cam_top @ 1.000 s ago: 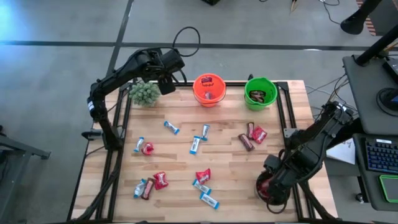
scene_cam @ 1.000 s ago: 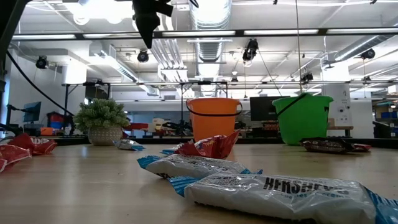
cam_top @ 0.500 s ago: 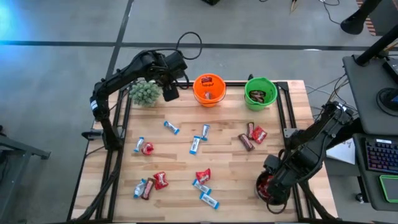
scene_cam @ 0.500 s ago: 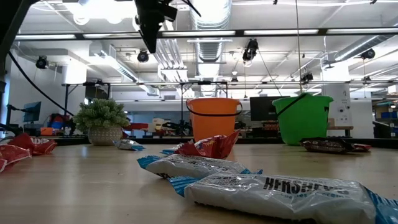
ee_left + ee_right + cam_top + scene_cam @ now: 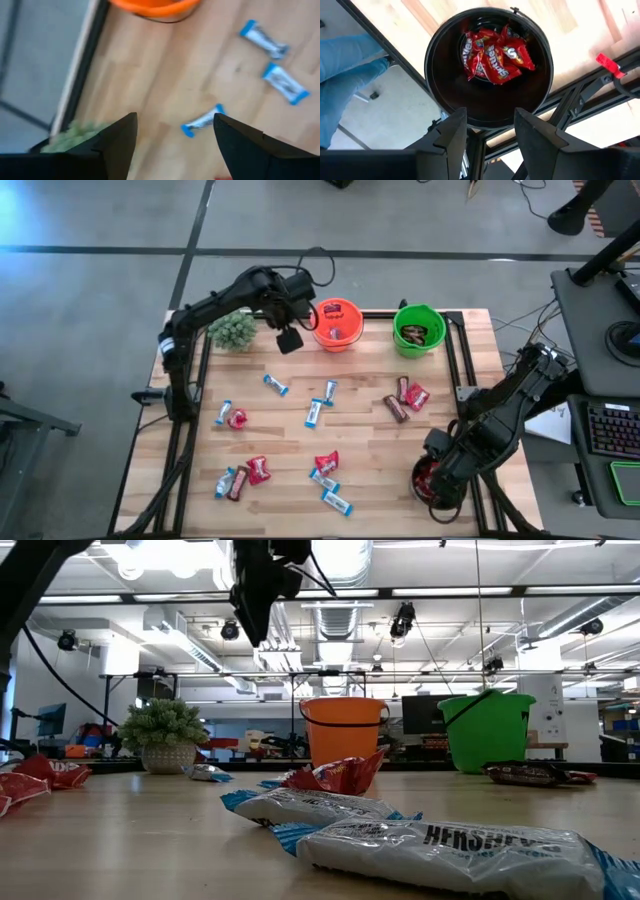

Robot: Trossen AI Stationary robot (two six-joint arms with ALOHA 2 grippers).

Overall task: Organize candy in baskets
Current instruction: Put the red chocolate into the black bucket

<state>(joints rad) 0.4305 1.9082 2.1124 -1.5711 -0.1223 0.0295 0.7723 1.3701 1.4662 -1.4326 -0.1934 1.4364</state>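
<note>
Though half hidden under the right gripper (image 5: 432, 480), black basket (image 5: 487, 67) (jaws parted, empty; likewise left gripper (image 5: 290, 340)).

Two black jointed arms (image 5: 215, 305), looped black cables.

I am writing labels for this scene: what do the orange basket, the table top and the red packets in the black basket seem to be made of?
Orange basket: probably plastic, smooth and evenly coloured, with a thin handle.
Table top: looks like wood, pale planks with visible seams and grain.
Red packets in the black basket: likely glossy plastic film, crinkled and catching light.
</note>
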